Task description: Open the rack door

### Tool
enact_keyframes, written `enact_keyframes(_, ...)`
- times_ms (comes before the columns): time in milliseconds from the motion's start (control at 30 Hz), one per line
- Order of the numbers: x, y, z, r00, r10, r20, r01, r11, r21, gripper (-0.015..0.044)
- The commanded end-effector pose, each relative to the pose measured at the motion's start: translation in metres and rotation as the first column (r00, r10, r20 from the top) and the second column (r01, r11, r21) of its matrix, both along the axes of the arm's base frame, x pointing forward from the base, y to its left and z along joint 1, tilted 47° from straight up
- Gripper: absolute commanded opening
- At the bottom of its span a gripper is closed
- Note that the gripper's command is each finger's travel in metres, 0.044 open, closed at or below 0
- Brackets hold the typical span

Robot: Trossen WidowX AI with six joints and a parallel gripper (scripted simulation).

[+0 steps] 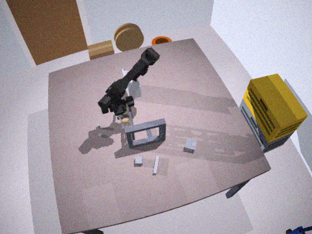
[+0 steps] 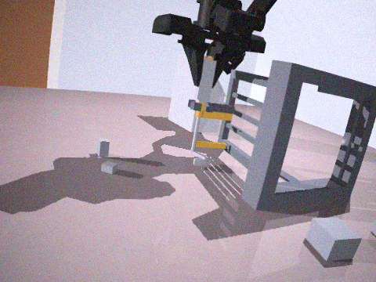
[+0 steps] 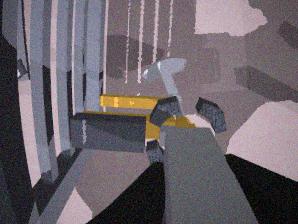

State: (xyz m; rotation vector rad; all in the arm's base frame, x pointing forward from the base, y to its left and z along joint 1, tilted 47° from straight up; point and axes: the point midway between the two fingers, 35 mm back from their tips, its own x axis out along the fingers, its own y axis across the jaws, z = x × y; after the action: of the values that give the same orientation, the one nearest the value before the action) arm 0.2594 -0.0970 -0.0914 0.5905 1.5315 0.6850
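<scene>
The rack frame [image 1: 146,124] [image 2: 270,137] stands upright on the table. Its barred door [image 2: 233,86] [image 3: 37,75] is swung well out from the frame's left post, toward the arm's side; the exact angle is hard to tell. The grey upright handle [image 2: 206,94] [image 3: 190,160] stands at the door's free edge, with yellow brackets running to the door. My gripper [image 1: 123,115] [image 2: 206,84] [image 3: 193,168] is shut on the handle's upper part from above, one finger on each side. The handle's turn angle is not clear.
A white block [image 1: 134,89] [image 2: 184,94] stands behind the door. Two small blocks [image 2: 103,148] [image 2: 109,168] lie left of the handle. A grey block [image 1: 138,160] [image 2: 334,239] and a thin white strip [image 1: 156,165] lie before the frame; another block [image 1: 190,145] lies right.
</scene>
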Motion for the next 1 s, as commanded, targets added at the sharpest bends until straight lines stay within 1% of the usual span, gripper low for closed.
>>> enact_keyframes(0, 0.0039, -0.0075, -0.0080, 0.996, 0.064, 0.066, -0.064, 0.998, 0.002, 0.0010)
enact_keyframes(133, 0.0060, -0.0114, -0.0122, 0.991, 0.093, 0.097, -0.094, 0.996, 0.002, 0.0010)
enact_keyframes(633, 0.0060, -0.0114, -0.0122, 0.991, 0.093, 0.097, -0.094, 0.996, 0.002, 0.0010)
enact_keyframes(967, 0.0060, -0.0114, -0.0122, 0.991, 0.093, 0.097, -0.094, 0.996, 0.002, 0.0273)
